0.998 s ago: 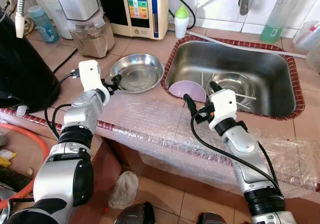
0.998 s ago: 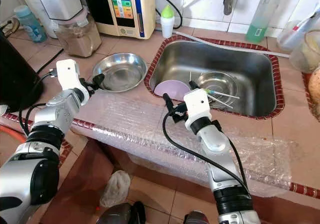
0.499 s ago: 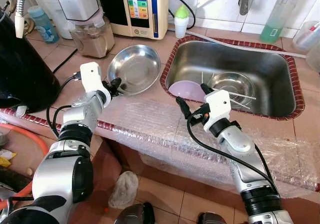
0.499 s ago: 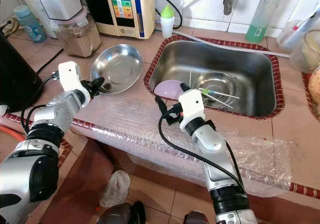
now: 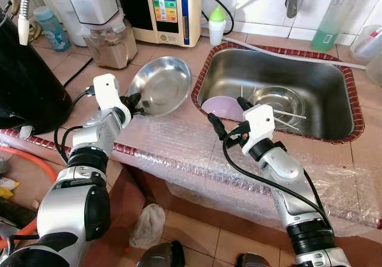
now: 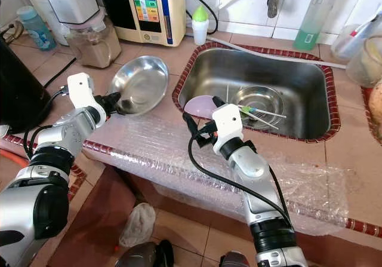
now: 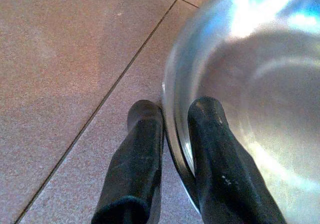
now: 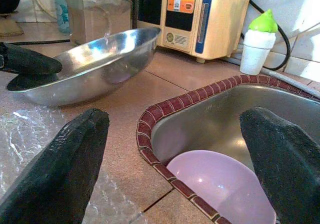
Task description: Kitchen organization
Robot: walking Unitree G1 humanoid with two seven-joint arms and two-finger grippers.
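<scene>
Brown tiled counter [image 5: 179,58] runs along the wall here, a strip of bubble wrap [image 5: 179,150] laid over its front edge and a steel sink [image 5: 334,88] sunk into it on the robot's right. On the counter just beside the sink's left rim sits the steel bowl [image 5: 161,85], tipped up so its open face looks back toward the robot, its far edge raised and its near edge low. The left gripper [image 7: 172,134] has that near rim pinched between its two black fingers, one inside the bowl and one outside, pressed tight on the metal. So the bowl lies straight ahead of that pincer, and the sink lies to the bowl's right, close by.

Over the sink's near-left corner hovers the right gripper [image 5: 227,114], its fingers spread wide and holding nothing, with the lilac plate [image 8: 225,189] lying in the sink directly between and beyond them. A second steel bowl [image 5: 277,103] with a few utensils rests deeper in the sink, further from that pincer. I'd judge the left arm is the one at work, with the right poised nearest the lilac plate.
</scene>
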